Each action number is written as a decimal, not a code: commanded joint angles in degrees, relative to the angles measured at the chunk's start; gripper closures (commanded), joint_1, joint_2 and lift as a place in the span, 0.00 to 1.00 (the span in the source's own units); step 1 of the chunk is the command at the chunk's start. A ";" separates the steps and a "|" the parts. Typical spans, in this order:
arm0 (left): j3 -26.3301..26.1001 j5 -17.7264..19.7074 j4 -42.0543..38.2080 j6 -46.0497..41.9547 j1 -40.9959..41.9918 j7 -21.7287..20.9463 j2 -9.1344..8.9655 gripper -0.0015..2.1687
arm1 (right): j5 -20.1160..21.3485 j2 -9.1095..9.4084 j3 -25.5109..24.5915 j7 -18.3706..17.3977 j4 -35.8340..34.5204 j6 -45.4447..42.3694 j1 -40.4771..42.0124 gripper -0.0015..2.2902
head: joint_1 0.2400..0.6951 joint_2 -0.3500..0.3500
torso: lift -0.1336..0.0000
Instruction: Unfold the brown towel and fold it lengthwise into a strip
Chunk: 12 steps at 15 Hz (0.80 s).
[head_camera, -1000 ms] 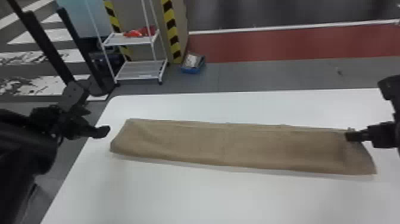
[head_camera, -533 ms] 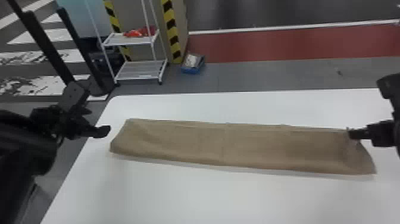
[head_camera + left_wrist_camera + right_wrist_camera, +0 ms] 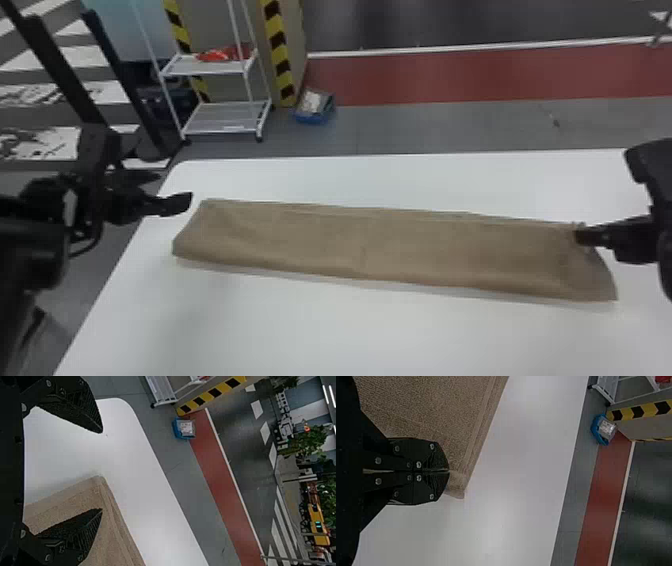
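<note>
The brown towel point(image 3: 360, 245) lies as a long strip across the white table point(image 3: 320, 330), its long edges running left to right. At the strip's right end, my right gripper point(image 3: 582, 236) is at the far corner. In the right wrist view that gripper point(image 3: 449, 471) is shut with its tips on the towel point(image 3: 435, 411) near the corner. My left gripper point(image 3: 187, 202) hangs just beyond the towel's left end, above the table's left edge. The left wrist view has this gripper point(image 3: 102, 471) open, its fingers wide apart, with a towel point(image 3: 115, 538) corner lying below and between them.
Behind the table stand a white wire shelf point(image 3: 225, 117) holding a red item and a striped yellow-black post point(image 3: 280, 55). A blue bin point(image 3: 314, 107) sits on the floor nearby. White tabletop surrounds the towel in front and behind.
My right gripper has shifted very slightly to the right at the towel's far corner. The left arm has moved a little and its gripper has turned; the strip looks the same as before.
</note>
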 commanded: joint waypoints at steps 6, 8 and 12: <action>-7.28 2.39 19.32 0.33 -15.94 -0.48 -1.23 0.46 | 0.00 -0.23 -0.70 0.06 -0.90 -1.04 1.52 0.58 | 1.00 0.65 | 0.07; -7.63 1.95 21.26 -0.91 -16.64 -0.39 -0.61 0.46 | -0.09 -0.41 -0.79 0.06 -0.90 -1.22 1.69 0.58 | 1.00 0.65 | 0.07; -8.95 1.77 22.40 -1.61 -15.68 -0.48 0.79 0.32 | -0.44 -0.50 -1.14 0.15 -0.90 -1.92 1.78 0.58 | 1.00 0.67 | 0.07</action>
